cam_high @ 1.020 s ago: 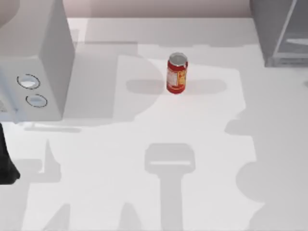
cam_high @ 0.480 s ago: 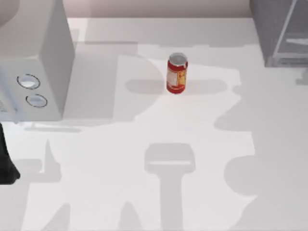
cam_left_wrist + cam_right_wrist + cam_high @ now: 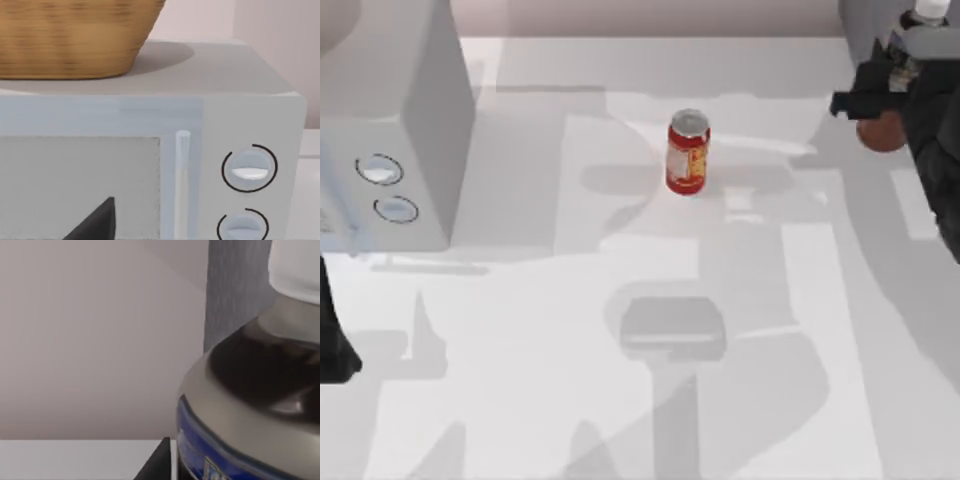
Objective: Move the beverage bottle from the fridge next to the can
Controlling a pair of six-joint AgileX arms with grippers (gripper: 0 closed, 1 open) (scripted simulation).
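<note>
The red can (image 3: 687, 152) stands upright at the table's back centre. My right gripper (image 3: 878, 96) hangs at the back right, shut on the beverage bottle (image 3: 882, 132), whose brown base and white cap show above the table, well right of the can. Up close in the right wrist view, the bottle (image 3: 250, 390) shows its blue label and white cap beside one dark finger (image 3: 157, 462). A grey corner of the fridge (image 3: 860, 22) shows behind the arm, and the fridge (image 3: 235, 295) rises behind the bottle. My left arm (image 3: 332, 340) is parked at the left edge.
A light grey appliance (image 3: 390, 120) with two round dials stands at the back left. In the left wrist view the appliance (image 3: 250, 100) carries a wicker basket (image 3: 75, 35) on its top. Open table surface lies around the can and toward the front.
My right arm has come into the top view from the right, carrying the beverage bottle leftward in front of the fridge. The can and left arm have not moved.
</note>
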